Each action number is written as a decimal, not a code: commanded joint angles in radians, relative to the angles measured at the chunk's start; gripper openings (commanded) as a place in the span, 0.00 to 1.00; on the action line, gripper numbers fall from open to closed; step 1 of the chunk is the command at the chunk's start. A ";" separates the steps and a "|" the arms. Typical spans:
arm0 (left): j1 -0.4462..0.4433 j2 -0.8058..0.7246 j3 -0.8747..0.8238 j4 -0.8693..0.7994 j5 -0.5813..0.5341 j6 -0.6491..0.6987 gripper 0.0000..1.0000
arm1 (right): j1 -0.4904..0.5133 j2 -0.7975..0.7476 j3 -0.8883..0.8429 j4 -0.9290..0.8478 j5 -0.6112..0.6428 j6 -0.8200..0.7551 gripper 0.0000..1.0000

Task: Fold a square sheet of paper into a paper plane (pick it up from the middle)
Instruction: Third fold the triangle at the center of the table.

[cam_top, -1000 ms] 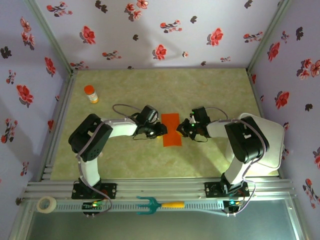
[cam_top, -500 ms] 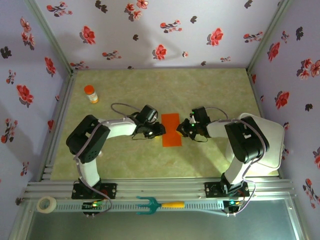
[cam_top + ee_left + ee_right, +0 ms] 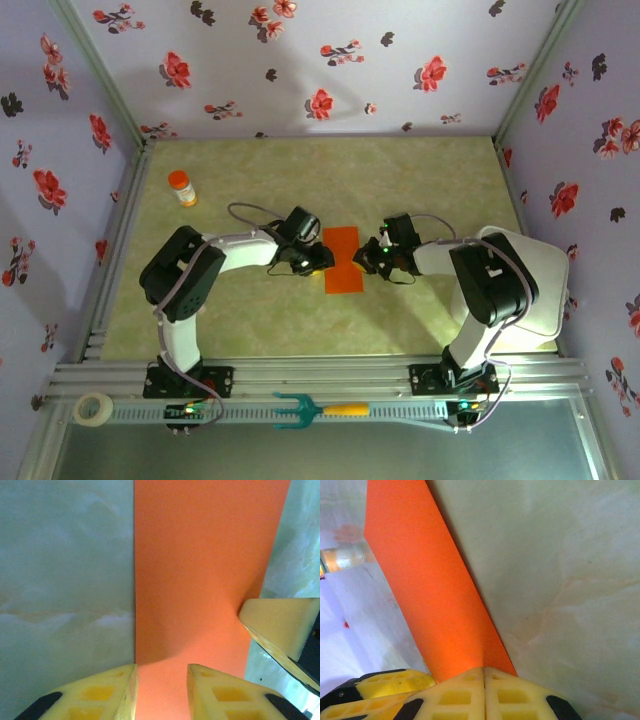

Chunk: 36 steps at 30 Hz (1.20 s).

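The square sheet of paper (image 3: 342, 262) lies mid-table as a narrow orange-red rectangle, long side running front to back. My left gripper (image 3: 320, 262) is at its left edge, low over it. In the left wrist view the paper (image 3: 200, 580) runs under the left gripper (image 3: 161, 667), whose jaws stand apart with orange showing between them. My right gripper (image 3: 367, 258) is at the paper's right edge. In the right wrist view the right gripper (image 3: 484, 669) is shut on the edge of the paper (image 3: 430, 605). One right finger (image 3: 280, 625) rests at the paper's right edge.
A small orange-capped bottle (image 3: 182, 187) stands at the back left of the green table. On the front rail lie a tape roll (image 3: 94, 407) and a teal fork tool with an orange handle (image 3: 320, 410). Floral walls close in three sides.
The left arm's elbow shifted slightly left and came back. Both grippers stay at the paper's sides, and the paper and the right arm have not moved.
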 commanded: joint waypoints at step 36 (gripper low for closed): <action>0.028 -0.043 -0.158 0.344 0.071 -0.086 0.38 | 0.008 0.012 -0.045 -0.081 0.056 0.001 0.08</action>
